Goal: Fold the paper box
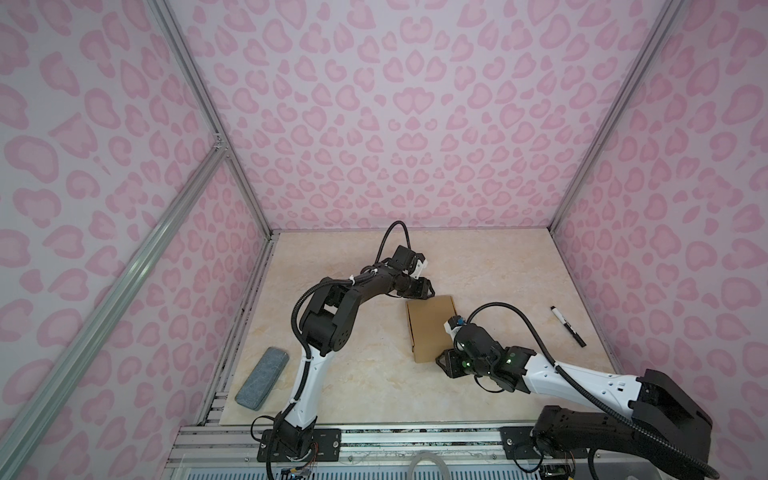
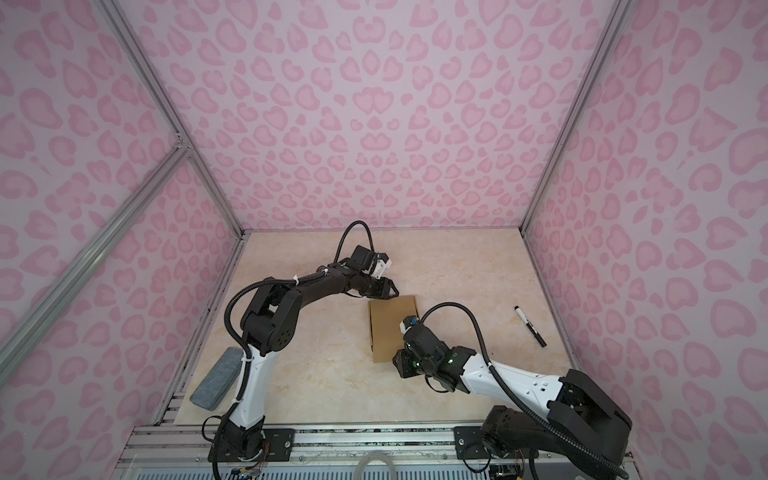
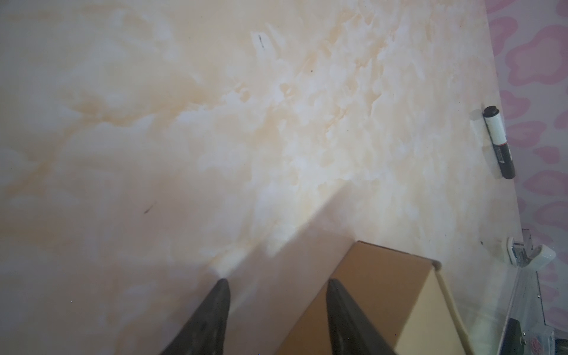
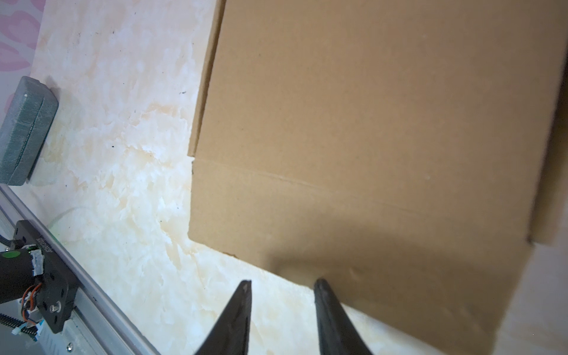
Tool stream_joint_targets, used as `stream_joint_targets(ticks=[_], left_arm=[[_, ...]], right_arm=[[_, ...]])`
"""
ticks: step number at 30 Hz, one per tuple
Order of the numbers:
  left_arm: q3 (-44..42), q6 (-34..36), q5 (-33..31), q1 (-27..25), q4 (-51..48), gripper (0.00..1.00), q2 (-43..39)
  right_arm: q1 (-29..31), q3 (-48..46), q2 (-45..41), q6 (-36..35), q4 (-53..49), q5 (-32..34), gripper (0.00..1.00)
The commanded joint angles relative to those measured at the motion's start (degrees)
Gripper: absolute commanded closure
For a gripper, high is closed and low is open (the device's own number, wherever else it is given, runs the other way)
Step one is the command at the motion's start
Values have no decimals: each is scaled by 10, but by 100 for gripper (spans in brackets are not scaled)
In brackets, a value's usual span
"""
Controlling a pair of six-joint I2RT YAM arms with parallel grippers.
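Top views, asks Ana: where does the paper box [image 1: 430,328] [image 2: 392,328] lie?
Ben: In the middle of the table [image 1: 353,374], closed and flat in both top views. Its long axis runs from the far wall toward the arm bases. Plain brown, a flap edge along its left long side.
Ana: And each claw?
Ben: The left claw [image 3: 276,281] is at the far corner, parted, one finger [image 3: 344,307] over the lid, nothing clamped. The right claw [image 4: 282,280] is at the near edge, narrower gap, gripping nothing.
Ana: Any writing?
Ben: The marker [image 3: 499,144] near the right wall carries a label, too small to read.
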Motion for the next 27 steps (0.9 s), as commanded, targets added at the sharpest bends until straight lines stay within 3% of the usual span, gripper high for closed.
stream_joint_targets(ticks=[1,27], left_arm=[[-13,-4,-21,-4,-84,46,13],[-24,-4,-14,-7,-77,46,9]], right_arm=[[0,1,4,-9,3,19,62],[0,-3,28,-13,44,38,63]])
